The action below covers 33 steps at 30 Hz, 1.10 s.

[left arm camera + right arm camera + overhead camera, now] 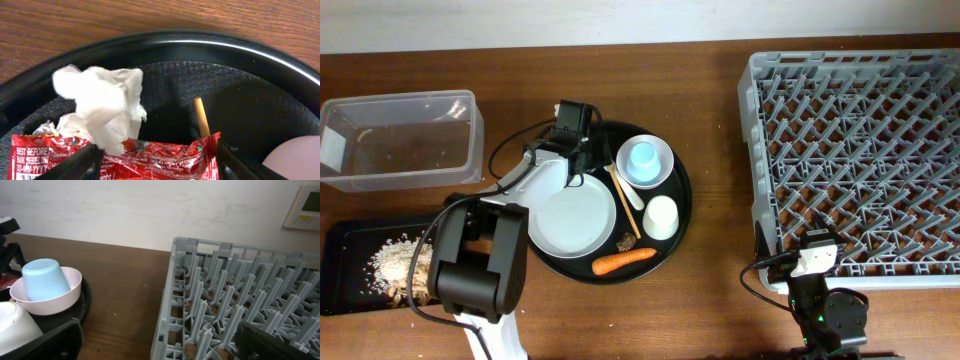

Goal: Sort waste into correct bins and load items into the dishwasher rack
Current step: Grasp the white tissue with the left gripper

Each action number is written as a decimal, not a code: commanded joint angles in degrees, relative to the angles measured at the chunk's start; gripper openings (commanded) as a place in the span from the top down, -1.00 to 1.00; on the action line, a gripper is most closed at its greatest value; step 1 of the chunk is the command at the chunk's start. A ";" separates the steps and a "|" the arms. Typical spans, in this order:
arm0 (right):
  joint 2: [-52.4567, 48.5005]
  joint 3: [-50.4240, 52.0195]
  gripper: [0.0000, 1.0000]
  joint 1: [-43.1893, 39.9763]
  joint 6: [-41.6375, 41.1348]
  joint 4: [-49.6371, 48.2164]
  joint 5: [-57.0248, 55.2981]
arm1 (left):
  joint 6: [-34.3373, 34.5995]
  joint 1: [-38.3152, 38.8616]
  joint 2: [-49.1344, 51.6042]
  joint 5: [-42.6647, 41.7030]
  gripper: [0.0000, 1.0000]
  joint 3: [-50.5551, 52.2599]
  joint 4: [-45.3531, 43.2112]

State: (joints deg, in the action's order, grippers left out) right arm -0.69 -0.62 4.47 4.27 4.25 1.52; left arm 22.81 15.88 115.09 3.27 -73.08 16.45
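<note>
My left gripper [155,167] is open, low over the round black tray's [682,195] upper left, one finger on each side of the red printed wrapper [165,157]. Crumpled white tissue [102,105] lies against the wrapper, and a pale stick [201,117] lies just beyond it. In the overhead view the gripper [565,150] hides both wrapper and tissue. The tray holds the white plate [570,215], the white bowl [664,158] with the light blue cup [642,158] in it, the small white cup [661,217], sticks [625,190], a brown scrap [627,241] and the carrot [623,261]. My right gripper [157,347] is open and empty by the grey rack [860,150].
The clear tub [400,140] stands at the far left. The shallow black tray [340,255] in front of it holds pale grainy food scraps [395,260]. My right arm [817,258] sits at the rack's front left corner. The rack [240,295] fills the right side.
</note>
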 commanded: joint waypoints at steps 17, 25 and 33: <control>0.28 0.31 -0.97 -0.37 -0.42 0.22 -0.07 | 9.07 -0.83 -6.14 12.17 -0.04 -0.26 -2.40; 0.28 0.31 -0.97 -0.37 -0.42 0.22 -0.04 | 9.07 -0.76 -2.27 12.17 0.01 -0.24 -5.11; 0.28 0.31 -0.97 -0.37 -0.44 0.22 -0.07 | 9.05 -0.76 -0.33 12.24 0.01 -0.24 -5.68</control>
State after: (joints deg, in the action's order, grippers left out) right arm -0.69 -0.62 4.47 4.25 4.25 1.52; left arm 31.35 15.55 113.27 14.44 -73.08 11.27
